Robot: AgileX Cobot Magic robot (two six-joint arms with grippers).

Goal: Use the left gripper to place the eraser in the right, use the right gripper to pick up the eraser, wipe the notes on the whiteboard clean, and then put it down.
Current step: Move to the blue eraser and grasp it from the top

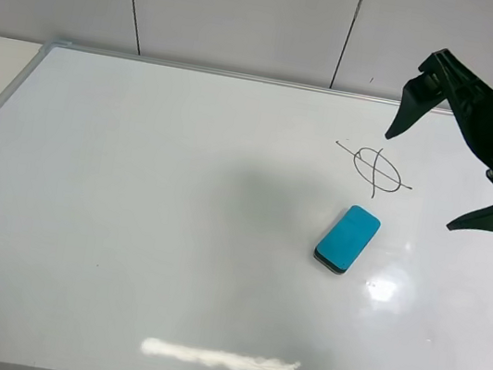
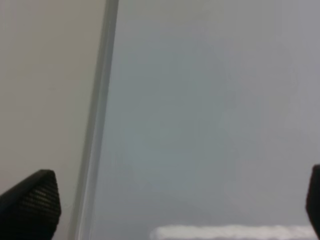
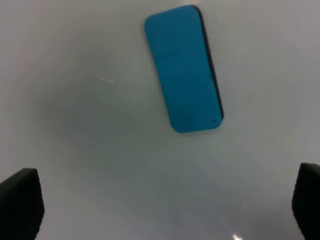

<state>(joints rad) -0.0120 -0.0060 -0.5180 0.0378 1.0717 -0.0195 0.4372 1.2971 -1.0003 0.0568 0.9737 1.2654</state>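
On the whiteboard [image 1: 128, 223] the eraser [image 1: 347, 239] lies flat, untouched — left of the right gripper [image 1: 421, 181], its 2 fingers [image 1: 417, 98] spread wide

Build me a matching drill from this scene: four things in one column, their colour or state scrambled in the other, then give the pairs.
Things:
1. eraser
2. notes
3. right gripper
4. whiteboard

Descriptions:
A. open and empty, hanging above the board
B. glossy white with a silver frame
C. teal, lying flat on the board
D. black marker oval crossed by lines

Pairs: 1-C, 2-D, 3-A, 4-B
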